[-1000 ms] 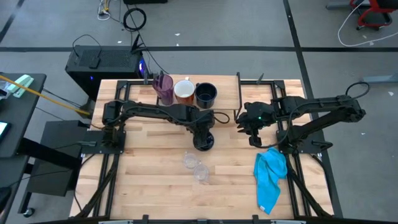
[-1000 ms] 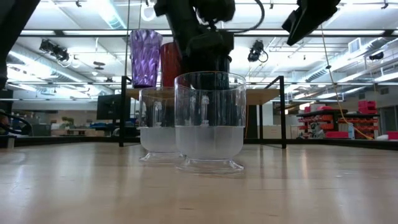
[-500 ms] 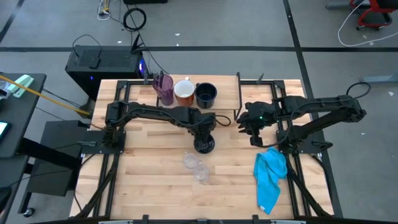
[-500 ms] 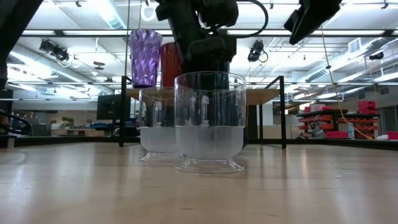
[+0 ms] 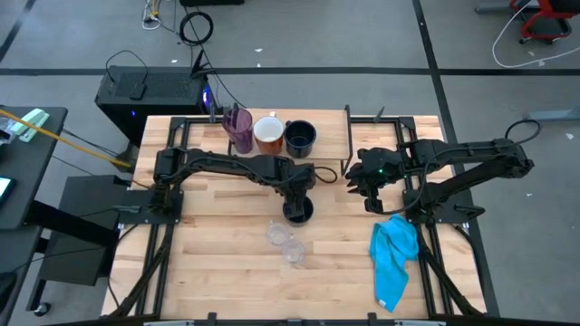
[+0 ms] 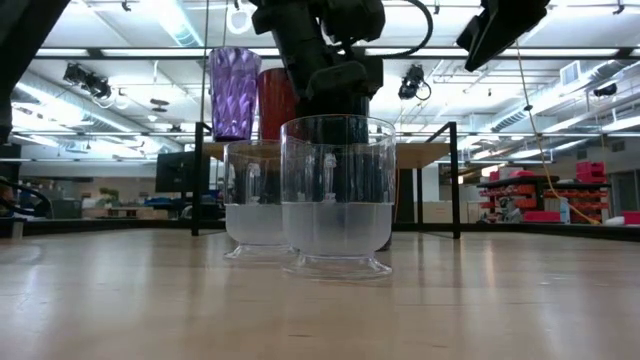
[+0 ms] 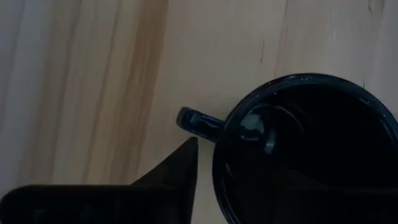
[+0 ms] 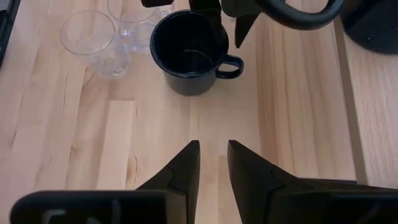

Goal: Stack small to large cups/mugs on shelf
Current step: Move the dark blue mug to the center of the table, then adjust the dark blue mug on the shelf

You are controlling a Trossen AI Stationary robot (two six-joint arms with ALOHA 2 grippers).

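Note:
A black mug (image 5: 299,214) stands upright on the tabletop at mid-table, and it also shows in the left wrist view (image 7: 298,155). My left gripper (image 5: 297,203) hangs over it, open and pointing down. One finger (image 7: 177,168) stands outside the wall beside the handle (image 7: 198,122), clear of it. The other finger is lost in the dark inside. Two clear cups (image 5: 276,234) (image 5: 292,251) stand nearer the front edge. A purple tumbler (image 5: 238,127), an orange-red mug (image 5: 268,133) and a second black mug (image 5: 300,137) stand on the shelf (image 5: 331,131). My right gripper (image 8: 212,144) is slightly open and empty at mid-right.
A blue cloth (image 5: 394,258) lies crumpled at the front right. In the low view the clear cups (image 6: 335,195) stand in front of the black mug. Bare tabletop (image 5: 217,244) lies at the front left.
My left gripper has gone down a little with the black mug and slightly toward the table's near edge. The mug has moved with it.

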